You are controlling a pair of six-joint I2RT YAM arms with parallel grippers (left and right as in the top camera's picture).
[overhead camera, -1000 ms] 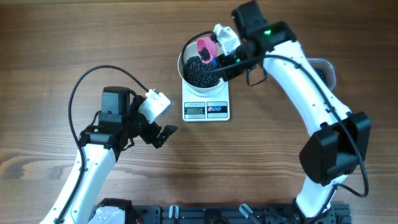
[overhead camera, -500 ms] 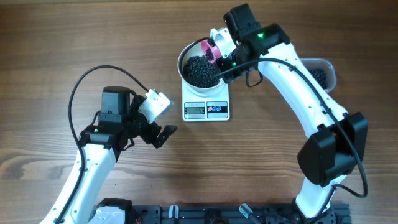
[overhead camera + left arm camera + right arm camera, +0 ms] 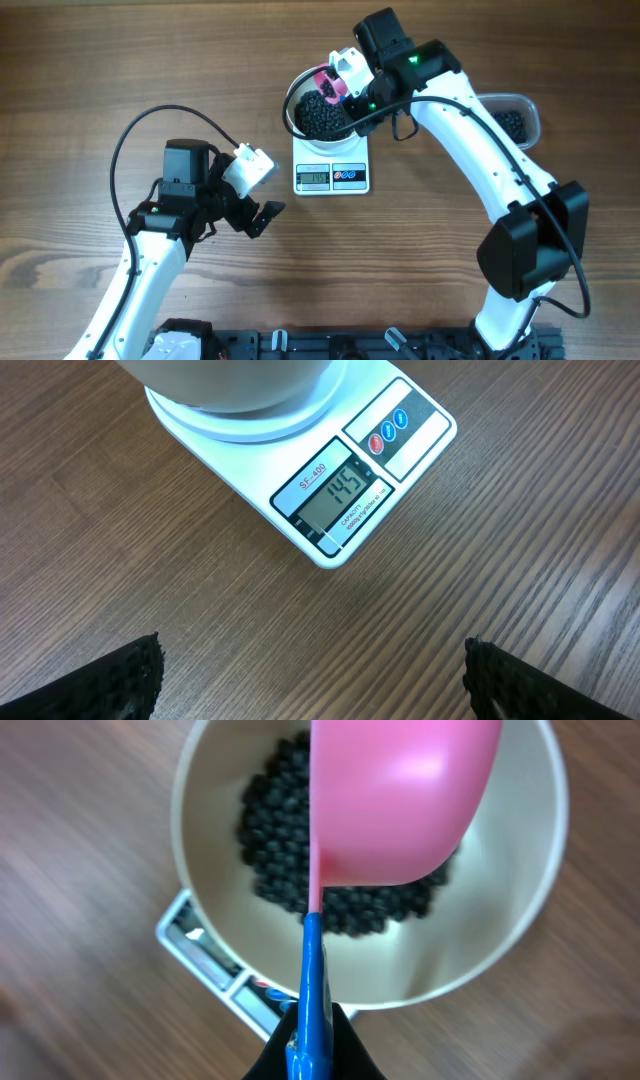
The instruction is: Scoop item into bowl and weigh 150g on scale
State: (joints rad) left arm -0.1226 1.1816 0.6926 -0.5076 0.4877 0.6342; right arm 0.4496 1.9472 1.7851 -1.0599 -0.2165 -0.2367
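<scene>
- Pink scoop [image 3: 400, 800] is hanging tipped over the white bowl [image 3: 190, 840]; I am clamping my right gripper [image 3: 310, 1055] tight on its blue handle [image 3: 312, 970].
- Dark beans [image 3: 320, 115] are sitting in the bowl, on the scale [image 3: 332, 177].
- My left gripper [image 3: 262, 215] is resting wide open and empty at the scale's 8 o'clock.

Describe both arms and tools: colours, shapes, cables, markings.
The left arm and right arm have white shells, black joints and black cables. A white camera block sits at each wrist. The right arm carries a green light. The left tool and right tool are black; the left's fingers are knobbly.
</scene>
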